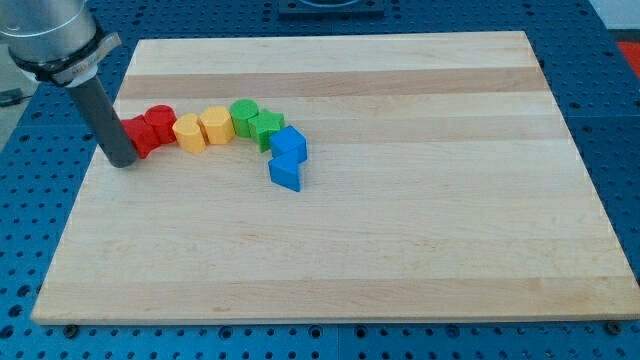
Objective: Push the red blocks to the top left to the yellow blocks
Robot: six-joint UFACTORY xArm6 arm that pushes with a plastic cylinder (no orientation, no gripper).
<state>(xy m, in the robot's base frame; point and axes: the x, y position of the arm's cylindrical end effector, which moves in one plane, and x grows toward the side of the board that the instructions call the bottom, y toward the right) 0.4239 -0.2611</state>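
Observation:
Two red blocks sit at the view's left: one red block touches my rod, and a red cylinder is just to its right. Next to them stand a yellow block and a yellow hexagonal block, all in a touching row. My tip rests on the board at the left end of the row, against the left red block.
A green cylinder and a green star-like block continue the row to the right. Two blue blocks curve down from them. The wooden board lies on a blue perforated table.

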